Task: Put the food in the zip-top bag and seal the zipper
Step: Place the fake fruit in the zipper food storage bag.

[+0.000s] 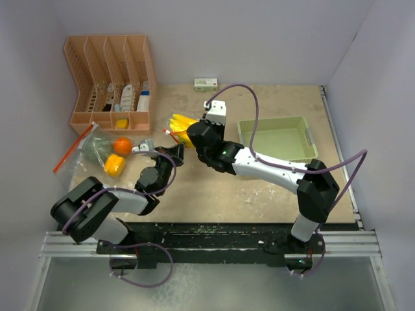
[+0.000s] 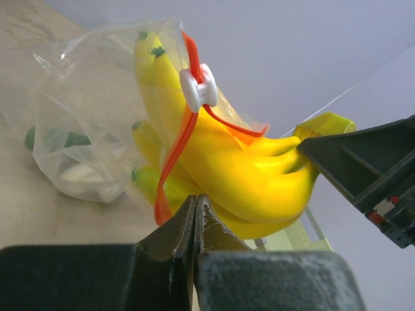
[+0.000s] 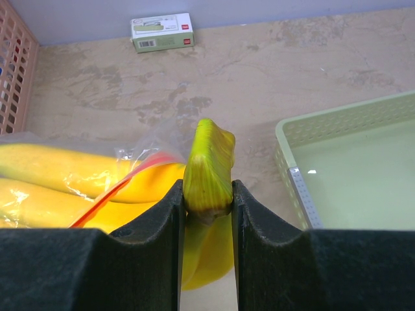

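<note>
The right tool (image 3: pixel 207 194) is clamped on the stem of the banana bunch (image 2: pixel 240 168), which sits half inside the zip-top bag (image 2: pixel 78 110) above the middle of the bench. The left tool (image 2: pixel 194 210) is closed, apparently pinching the bag's lip. The red zipper track (image 2: pixel 170 170) and white slider (image 2: pixel 198 87) cross the bunch, so a push inward may snag there and drag the film from the left tool.
</note>
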Action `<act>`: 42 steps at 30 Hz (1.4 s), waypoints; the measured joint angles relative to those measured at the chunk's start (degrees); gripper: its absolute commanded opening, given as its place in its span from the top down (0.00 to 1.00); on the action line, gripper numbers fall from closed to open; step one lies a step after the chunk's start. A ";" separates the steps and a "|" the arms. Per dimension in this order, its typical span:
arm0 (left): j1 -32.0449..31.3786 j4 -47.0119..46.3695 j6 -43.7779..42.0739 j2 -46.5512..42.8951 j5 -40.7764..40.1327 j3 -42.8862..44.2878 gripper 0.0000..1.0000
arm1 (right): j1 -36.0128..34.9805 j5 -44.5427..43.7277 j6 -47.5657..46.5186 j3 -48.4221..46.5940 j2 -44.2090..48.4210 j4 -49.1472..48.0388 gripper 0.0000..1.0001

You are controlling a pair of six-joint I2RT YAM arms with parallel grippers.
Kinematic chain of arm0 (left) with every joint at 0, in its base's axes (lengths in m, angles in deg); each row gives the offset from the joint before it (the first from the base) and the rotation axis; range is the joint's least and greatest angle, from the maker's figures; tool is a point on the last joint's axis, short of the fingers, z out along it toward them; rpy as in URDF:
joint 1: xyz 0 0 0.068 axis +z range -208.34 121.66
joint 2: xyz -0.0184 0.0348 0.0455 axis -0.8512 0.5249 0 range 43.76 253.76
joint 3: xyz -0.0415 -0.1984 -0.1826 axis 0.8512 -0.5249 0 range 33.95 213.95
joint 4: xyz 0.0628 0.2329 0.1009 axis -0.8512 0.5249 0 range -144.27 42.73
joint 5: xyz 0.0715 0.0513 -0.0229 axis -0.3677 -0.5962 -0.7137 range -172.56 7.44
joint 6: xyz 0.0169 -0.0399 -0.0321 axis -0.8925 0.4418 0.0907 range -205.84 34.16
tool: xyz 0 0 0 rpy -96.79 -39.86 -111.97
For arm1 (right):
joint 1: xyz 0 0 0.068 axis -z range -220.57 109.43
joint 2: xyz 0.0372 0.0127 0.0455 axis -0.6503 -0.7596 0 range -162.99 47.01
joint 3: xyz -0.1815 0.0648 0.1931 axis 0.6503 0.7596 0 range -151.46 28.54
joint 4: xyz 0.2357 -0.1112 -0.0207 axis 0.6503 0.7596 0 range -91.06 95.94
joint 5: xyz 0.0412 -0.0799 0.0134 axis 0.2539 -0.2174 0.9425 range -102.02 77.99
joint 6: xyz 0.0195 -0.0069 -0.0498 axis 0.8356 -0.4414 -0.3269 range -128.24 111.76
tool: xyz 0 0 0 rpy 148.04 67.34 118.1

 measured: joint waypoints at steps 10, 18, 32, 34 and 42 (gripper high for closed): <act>0.00 -3.19 -1.60 1.36 0.04 -1.40 0.72 | 0.00 0.00 0.13 0.44 0.09 -0.02 1.00; 0.00 -3.15 -1.97 1.25 -0.50 -1.09 0.70 | 0.00 -0.02 0.13 0.44 0.66 0.04 1.00; 0.00 -2.73 -3.06 3.65 -2.97 1.27 0.51 | 0.09 -0.26 -0.02 1.40 3.39 -0.02 1.00; 0.00 -2.89 -3.52 3.91 -2.89 1.70 0.68 | 0.11 -0.26 0.00 1.53 3.39 -0.02 1.00; 0.02 -3.34 -3.67 4.04 -2.62 2.16 1.00 | 0.13 -0.42 0.02 2.14 3.41 -0.02 1.00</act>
